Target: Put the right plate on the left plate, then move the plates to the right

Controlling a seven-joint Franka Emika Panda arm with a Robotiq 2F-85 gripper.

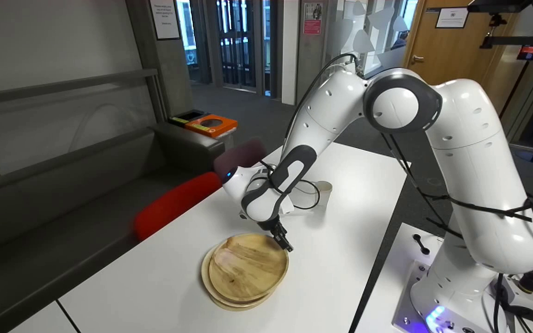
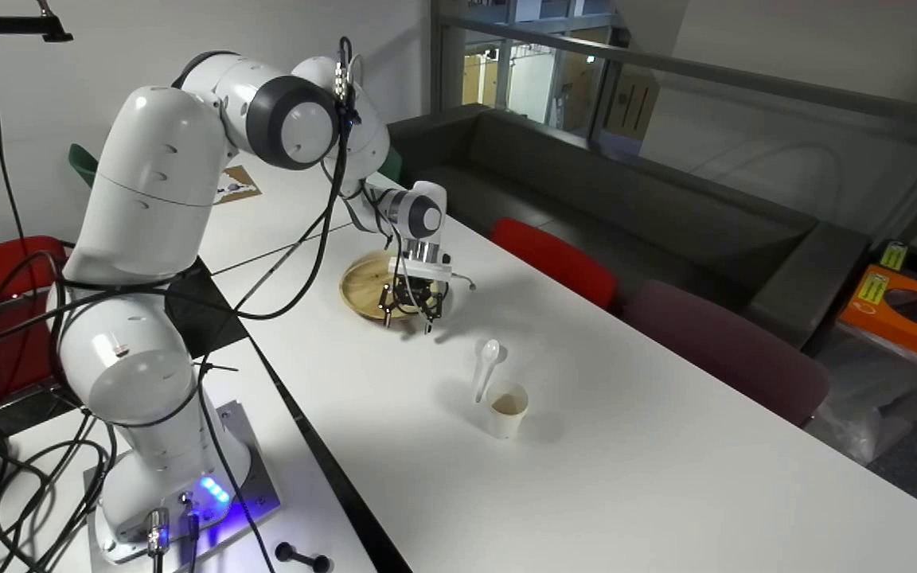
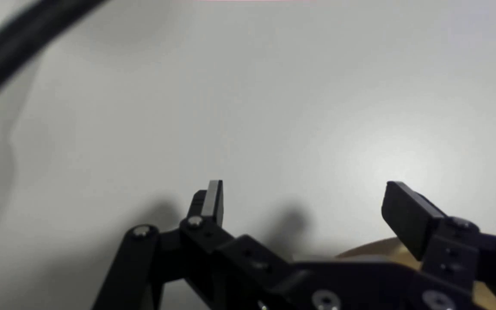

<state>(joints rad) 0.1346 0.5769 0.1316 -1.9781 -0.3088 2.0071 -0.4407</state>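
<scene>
Small plate (image 1: 248, 266) on large plate (image 1: 207, 280), tool (image 3: 306, 196) spread at the rim

Nearest your next action, the tool hangs with its jaws well apart and nothing gripped. In the wrist view the table (image 3: 252, 107) shows behind one jaw and plate wood behind its mate; that placement would suit a pinch across the rim, though you cannot tell from here whether a tip touches it.

Just beside it, the small plate rests on the large plate, a crescent of the lower rim left showing in an exterior view (flat or slightly leaning, you can't be sure). Stacking therefore looks done, and the shift to the right is probably what remains. Catch only the upper rim and you may drag the small plate off, so plan to take or push both together.

For room: if "right" is meant from the arm (image 1: 396, 108), the spoon (image 2: 488, 371) lies along that way, then the cup (image 2: 506, 410) just beyond, with broad table past them. Farther out, the dark gap (image 2: 356, 509) marks the edge on the arm's side, and the red chair (image 2: 554, 259), with the sofa (image 2: 634, 195) behind, marks the opposite edge; neither crowds the stack.
</scene>
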